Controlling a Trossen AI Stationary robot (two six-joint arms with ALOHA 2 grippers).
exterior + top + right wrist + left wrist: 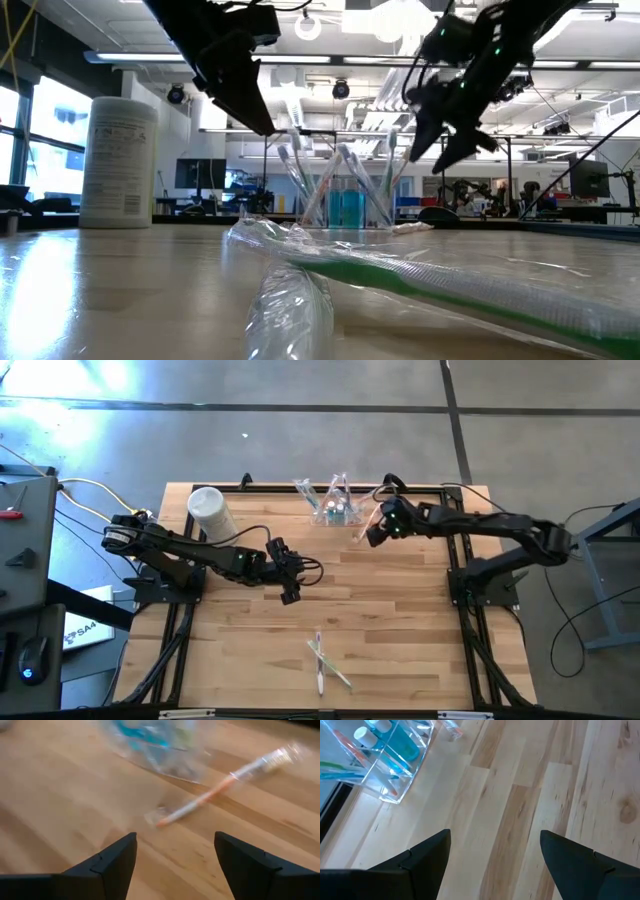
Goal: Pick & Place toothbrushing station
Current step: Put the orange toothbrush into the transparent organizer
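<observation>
The holder (335, 508) sits at the tabletop's (400, 620) 12 o'clock edge, upright, with brushes and blue tubes in it. The right claw (373, 532) hangs just beside it at its 4 o'clock, fingers well apart and empty, above a wrapped orange brush (200, 802) lying loose on the wood. The left claw (292, 575) hovers at the holder's 7 o'clock, wide open, holding nothing.

Risks, as I judge them: the right claw may pinch the holder instead of the stray brush, or push the brush under the holder's wall. The clear plastic is slick and top-heavy with brushes, so a one-sided grip could tip it and spill them. Two wrapped brushes (322, 658) lie near 6 o'clock; the canister (212, 512) stands at 10 o'clock, well apart.
</observation>
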